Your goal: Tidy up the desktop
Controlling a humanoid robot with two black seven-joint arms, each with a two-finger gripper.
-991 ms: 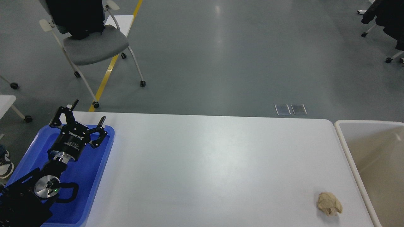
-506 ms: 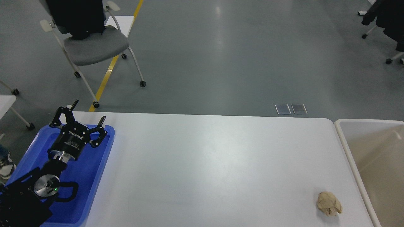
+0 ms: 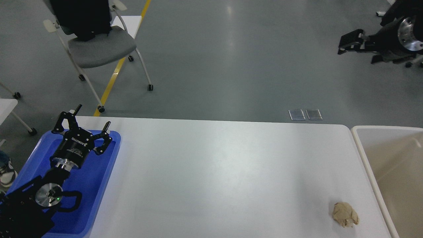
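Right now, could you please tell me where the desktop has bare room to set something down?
The desktop is bare from the blue tray on its left across to the crumpled paper ball near its right front corner. The only crowded spot is over the tray, where the left end effector hangs open. The bin borders the right edge.

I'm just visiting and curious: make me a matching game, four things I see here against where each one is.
Things:
1. paper wad
2. tray
3. bin
4. chair

Places:
A. on the floor beyond the desktop, upper left
B. off the desktop's right end
C. at the desktop's left end, under the left gripper
D. on the desktop, near its right end

Pairs: 1-D, 2-C, 3-B, 4-A
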